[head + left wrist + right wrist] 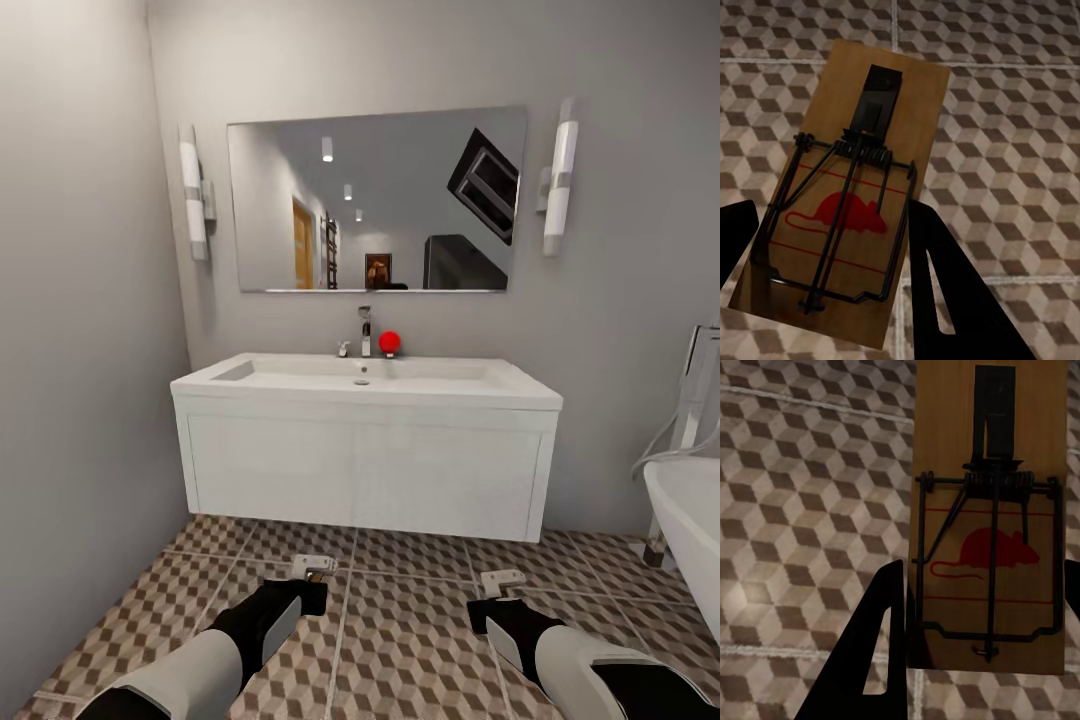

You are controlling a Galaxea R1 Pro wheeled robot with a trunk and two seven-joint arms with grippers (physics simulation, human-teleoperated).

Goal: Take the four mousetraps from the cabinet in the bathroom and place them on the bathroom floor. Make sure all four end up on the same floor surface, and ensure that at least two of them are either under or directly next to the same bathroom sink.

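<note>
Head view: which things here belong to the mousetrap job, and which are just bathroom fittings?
Job:
- mousetrap in left gripper
- mousetrap in right gripper
- bathroom sink
- cube-patterned floor tiles
- left gripper
- right gripper

Just there:
- mirror
- two wall lamps
- chrome tap
- red ball
- bathtub

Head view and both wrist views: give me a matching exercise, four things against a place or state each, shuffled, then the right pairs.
Things:
1. left gripper
2. red ball
3. bathtub
4. mirror

Places or states:
A. on the wall above the sink
B. on the sink top beside the tap
C. shut on a mousetrap above the tiled floor
D. at the head view's right edge

Pairs: 1-C, 2-B, 3-D, 4-A
</note>
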